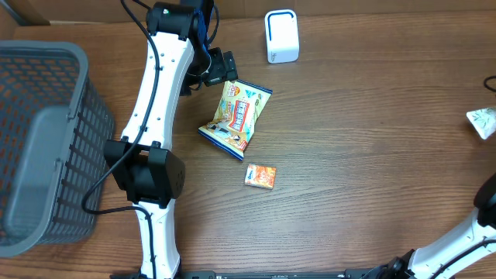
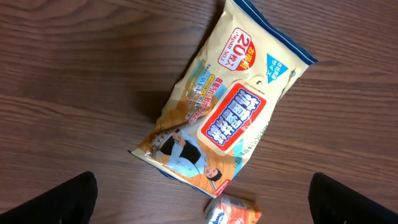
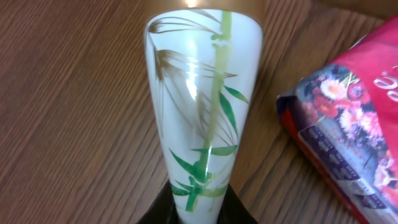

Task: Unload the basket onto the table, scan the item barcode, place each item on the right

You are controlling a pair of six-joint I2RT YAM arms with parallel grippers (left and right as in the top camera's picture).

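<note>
Status, left arm: left gripper (image 1: 223, 68) hangs over the far end of a yellow wipes-style pack (image 1: 236, 116), jaws spread wide with nothing between them. In the wrist view both dark fingertips (image 2: 56, 199) sit at the lower corners, clear of the pack (image 2: 230, 112).

The pack lies flat and label-up on the wood table (image 1: 372, 155), slanted. It is near the white scanner unit (image 1: 281, 36) but not touching it. A small orange packet (image 1: 261, 177) lies just beyond its near end.

Status, right arm: right gripper (image 3: 196, 210) is clamped on the narrow end of a white packet with green bamboo print (image 3: 202, 93). From overhead this packet (image 1: 483, 122) shows at the table's right edge. A red flower-print bag (image 3: 348, 124) lies just beside it.

A grey mesh basket (image 1: 39, 147) stands at the far left.
</note>
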